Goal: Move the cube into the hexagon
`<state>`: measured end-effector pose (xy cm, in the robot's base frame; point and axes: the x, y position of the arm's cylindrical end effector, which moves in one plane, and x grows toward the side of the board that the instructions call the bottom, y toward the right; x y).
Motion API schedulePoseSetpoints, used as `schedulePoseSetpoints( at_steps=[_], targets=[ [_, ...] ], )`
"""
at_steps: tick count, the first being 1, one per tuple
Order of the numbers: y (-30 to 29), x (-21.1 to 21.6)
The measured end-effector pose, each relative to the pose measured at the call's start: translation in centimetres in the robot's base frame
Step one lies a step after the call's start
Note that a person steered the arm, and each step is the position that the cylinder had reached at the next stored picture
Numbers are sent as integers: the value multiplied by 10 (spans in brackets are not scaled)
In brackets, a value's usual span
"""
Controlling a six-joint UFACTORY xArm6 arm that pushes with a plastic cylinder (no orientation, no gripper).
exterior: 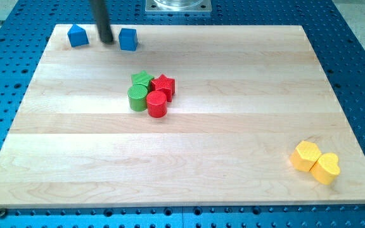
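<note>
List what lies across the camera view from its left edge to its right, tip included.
Blue triangular block → my tip → blue cube → green cylinder → red cylinder → yellow hexagon → yellow heart. The green and red stars overlap the cylinders, so they are omitted.

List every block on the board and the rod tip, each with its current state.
my tip: on the board, between the two blue blocks
blue cube: just right of my tip
blue triangle: apart, left of my tip
green star, green cylinder, red star, red cylinder: clustered, touching
yellow hexagon, yellow heart: touching
</note>
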<state>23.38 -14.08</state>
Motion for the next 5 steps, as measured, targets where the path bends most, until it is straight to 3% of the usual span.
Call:
schedulePoseSetpoints(
  at_steps=[1, 2, 3, 4, 5],
  targets=[
    [54, 23],
    [78, 90],
    [104, 108],
    [76, 65],
    [151, 81]
  ],
)
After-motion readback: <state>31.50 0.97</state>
